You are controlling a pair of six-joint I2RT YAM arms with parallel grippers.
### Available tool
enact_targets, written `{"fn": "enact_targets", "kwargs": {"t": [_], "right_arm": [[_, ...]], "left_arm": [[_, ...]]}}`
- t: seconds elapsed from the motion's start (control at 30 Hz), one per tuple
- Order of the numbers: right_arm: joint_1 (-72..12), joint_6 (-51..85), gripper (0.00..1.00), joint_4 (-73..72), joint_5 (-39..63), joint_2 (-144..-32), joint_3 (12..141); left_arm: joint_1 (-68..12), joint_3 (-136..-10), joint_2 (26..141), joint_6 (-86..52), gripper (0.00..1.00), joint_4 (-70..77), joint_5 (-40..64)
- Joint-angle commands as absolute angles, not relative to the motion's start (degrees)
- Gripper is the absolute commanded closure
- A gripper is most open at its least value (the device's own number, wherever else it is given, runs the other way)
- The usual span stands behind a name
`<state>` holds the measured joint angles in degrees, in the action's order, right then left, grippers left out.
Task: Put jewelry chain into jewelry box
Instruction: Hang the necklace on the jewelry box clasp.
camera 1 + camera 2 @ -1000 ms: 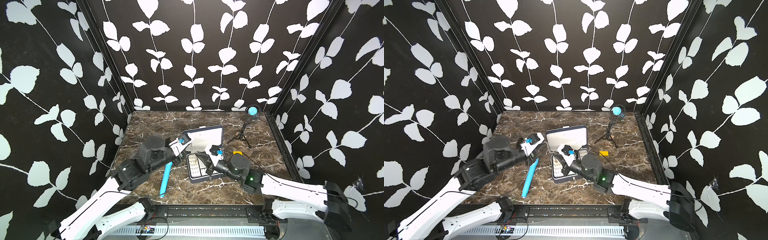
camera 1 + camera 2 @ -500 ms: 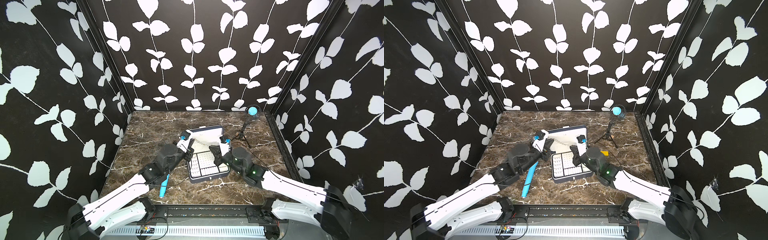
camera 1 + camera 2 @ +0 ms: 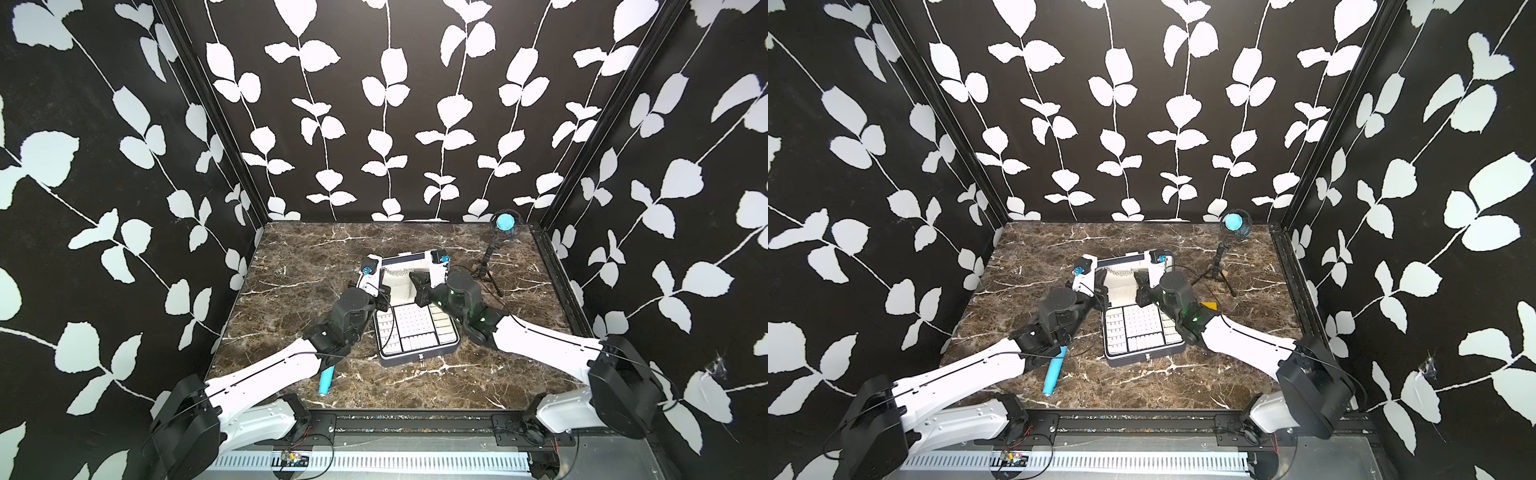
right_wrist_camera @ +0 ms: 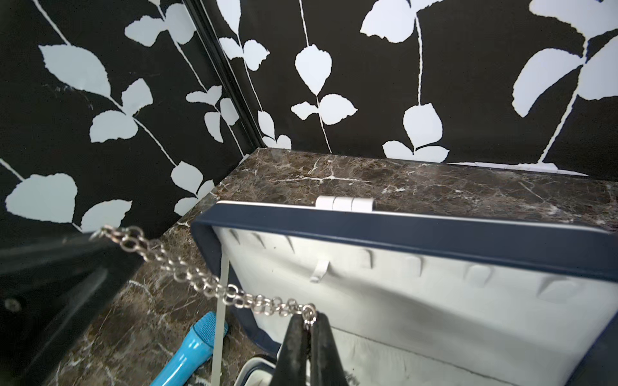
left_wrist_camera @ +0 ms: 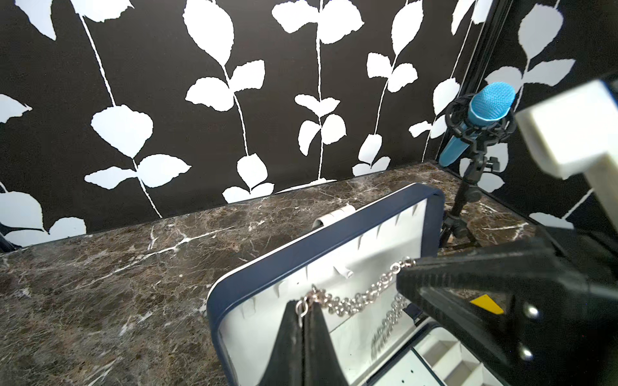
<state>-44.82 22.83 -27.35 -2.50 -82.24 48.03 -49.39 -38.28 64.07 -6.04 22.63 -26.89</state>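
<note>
The jewelry box [image 3: 419, 358] lies open in mid-table, its gridded white tray toward me and its navy lid [image 5: 301, 254] standing up behind. The jewelry chain [image 3: 397, 273], silvery and thin, spans the lid's white lining with a slight sag. It also shows in the other top view [image 3: 1121, 273]. My left gripper [image 5: 306, 305] is shut on one end ring of the chain [image 5: 354, 302]. My right gripper [image 4: 309, 317] is shut on the other end ring of the chain [image 4: 214, 287]. Both grippers hover above the tray's back edge, left [image 3: 381, 271] and right [image 3: 415, 274].
A blue microphone on a small black tripod [image 3: 505, 222] stands at the back right corner. A blue handheld microphone [image 3: 326, 380] lies on the marble under my left arm. A small yellow block [image 3: 1208, 306] sits just right of the box. Patterned walls close in three sides.
Both grippers have come down lower and moved back to the lid's upper part. The chain now hangs stretched between them across the lining.
</note>
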Motion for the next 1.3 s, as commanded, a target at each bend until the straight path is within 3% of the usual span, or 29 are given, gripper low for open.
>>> {"fn": "enact_targets", "kwargs": {"t": [0.0,0.8,1.27], "right_arm": [[-43.4,25.1,1.0,-32.0,-1.5,-84.5,50.3],[-41.0,32.9,1.0,-38.1,3.4,-92.9,52.1],[-41.0,35.0,1.0,-38.1,2.0,-92.5,49.6]], "left_arm": [[-49.2,-40.3,65.2,-5.7,1.0,25.6,-29.1],[-48.6,-42.5,70.6,-6.1,1.0,25.8,-33.0],[-47.9,-42.2,71.4,-7.4,1.0,23.3,-33.0]]}}
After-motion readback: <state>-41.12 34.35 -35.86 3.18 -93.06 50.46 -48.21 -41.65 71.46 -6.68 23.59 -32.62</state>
